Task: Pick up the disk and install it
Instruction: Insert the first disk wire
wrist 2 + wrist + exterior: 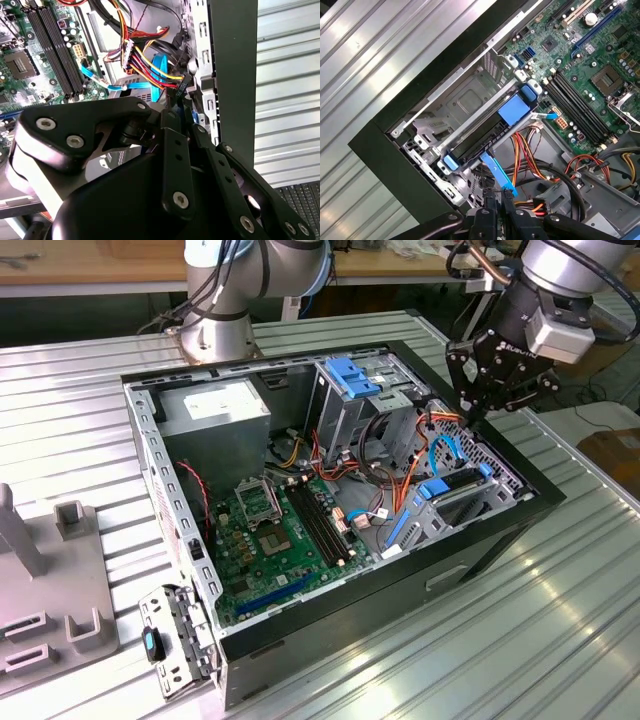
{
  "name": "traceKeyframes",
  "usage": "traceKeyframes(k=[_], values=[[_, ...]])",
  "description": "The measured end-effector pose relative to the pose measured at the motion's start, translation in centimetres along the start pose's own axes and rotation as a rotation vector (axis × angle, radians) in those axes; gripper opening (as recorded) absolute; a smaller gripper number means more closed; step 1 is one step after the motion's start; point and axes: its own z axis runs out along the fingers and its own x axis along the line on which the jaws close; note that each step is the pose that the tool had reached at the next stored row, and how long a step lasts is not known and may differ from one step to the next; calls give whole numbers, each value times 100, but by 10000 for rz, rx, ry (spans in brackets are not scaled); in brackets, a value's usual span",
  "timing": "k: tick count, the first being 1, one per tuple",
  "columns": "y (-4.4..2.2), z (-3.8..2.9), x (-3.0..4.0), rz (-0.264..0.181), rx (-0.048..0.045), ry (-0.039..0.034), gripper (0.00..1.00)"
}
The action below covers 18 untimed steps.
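1. Black jaws, nearest in both wrist views, were clenched together with no disk between them, hanging over the cables (518, 150) at the case's (300, 625) corner on the exterior view's right.
2. The disk (480, 137) sat in its blue carrier inside that corner's bay.
3. Pick-up looked done, and installation seemed to be in its closing stage.
4. Any further seating would call for a straight press, clear of the cables.

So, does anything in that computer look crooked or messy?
Yes: a metal bracket with a blue latch hangs swung out at the case's near corner in the exterior view. Also, coloured cables lie tangled near the drive bay. The disk seems to sit slanted in its bay, though that's hard to judge.
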Motion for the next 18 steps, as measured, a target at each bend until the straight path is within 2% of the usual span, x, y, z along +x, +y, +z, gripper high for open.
traceKeyframes(k=[2,5,12,15,18], values=[[33,2,18,25,-1,0,16],[38,8,21,245,-5,7,16],[57,7,37,275,-7,9,16],[91,9,69,626,-14,19,16],[93,18,71,1024,-23,32,16]])
